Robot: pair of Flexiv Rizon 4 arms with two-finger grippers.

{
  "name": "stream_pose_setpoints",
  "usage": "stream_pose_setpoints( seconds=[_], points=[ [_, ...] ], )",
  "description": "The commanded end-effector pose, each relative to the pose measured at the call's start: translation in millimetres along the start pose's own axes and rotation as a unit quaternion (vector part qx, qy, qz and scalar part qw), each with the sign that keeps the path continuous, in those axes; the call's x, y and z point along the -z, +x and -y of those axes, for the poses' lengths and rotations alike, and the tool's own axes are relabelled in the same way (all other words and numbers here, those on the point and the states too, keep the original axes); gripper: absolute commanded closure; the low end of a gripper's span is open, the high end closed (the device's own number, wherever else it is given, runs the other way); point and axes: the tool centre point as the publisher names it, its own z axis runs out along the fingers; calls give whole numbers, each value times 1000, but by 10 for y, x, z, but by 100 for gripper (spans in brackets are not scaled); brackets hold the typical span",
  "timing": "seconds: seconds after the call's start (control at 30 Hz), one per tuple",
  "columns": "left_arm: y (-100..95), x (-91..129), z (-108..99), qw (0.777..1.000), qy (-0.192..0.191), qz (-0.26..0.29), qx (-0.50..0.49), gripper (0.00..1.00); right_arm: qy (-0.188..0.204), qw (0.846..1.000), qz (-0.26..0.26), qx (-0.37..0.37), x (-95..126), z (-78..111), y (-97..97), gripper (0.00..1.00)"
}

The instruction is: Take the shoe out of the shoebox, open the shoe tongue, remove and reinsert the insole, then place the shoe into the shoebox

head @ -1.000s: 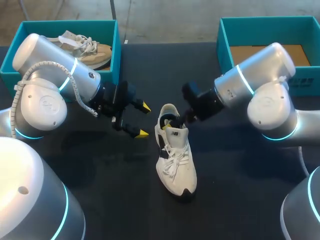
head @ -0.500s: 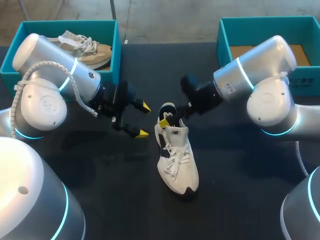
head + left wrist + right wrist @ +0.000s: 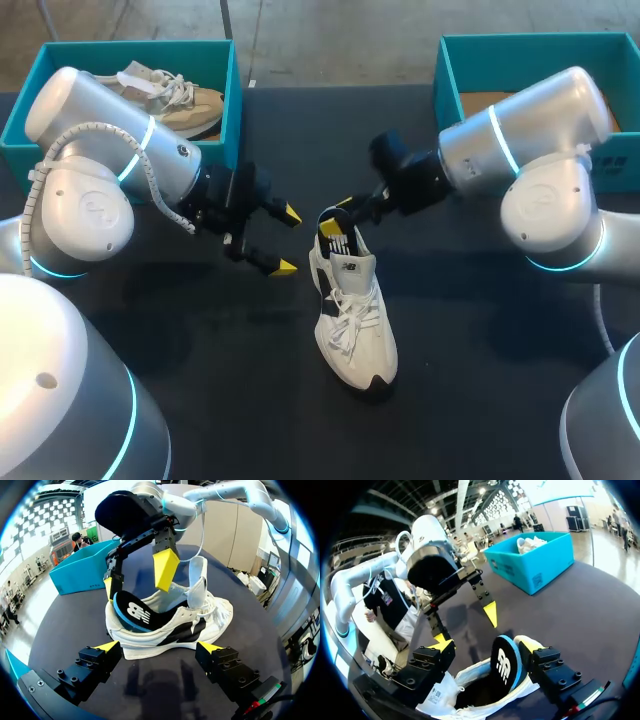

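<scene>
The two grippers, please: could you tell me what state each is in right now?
Left gripper: open, holding nothing.
Right gripper: open; the insole rests against one of its fingers only.

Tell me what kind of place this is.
Likely a robot test bench, not a shop: the left arm and right arm flank a dark table, a teal shoebox stands far left and another far right, and a white shoe lies between with its insole partly out.
</scene>
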Motion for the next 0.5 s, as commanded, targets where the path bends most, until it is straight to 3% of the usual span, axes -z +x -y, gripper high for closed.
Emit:
stream_pose_setpoints(
  seconds=[0.03,0.07,0.13,0.2,0.23,0.4,0.5],
  points=[
    [2,-7,-2,1000,-1,0,0,0,-14,1000,-1,1,50,19,48,20],
    [2,-7,-2,1000,-1,0,0,0,-15,1000,-1,0,49,16,50,21],
    [2,-7,-2,1000,-1,0,0,0,-19,1000,-3,-3,53,10,62,34],
    [2,-7,-2,1000,-1,0,0,0,-20,1000,-5,-5,63,4,84,36],
    [2,-7,-2,1000,-1,0,0,0,-21,1000,-8,-8,69,4,95,41],
    [2,-7,-2,1000,-1,0,0,0,-27,999,-10,-18,143,17,99,47],
    [2,-7,-2,1000,-1,0,0,0,-33,999,-8,-20,194,0,72,45]
  ],
)
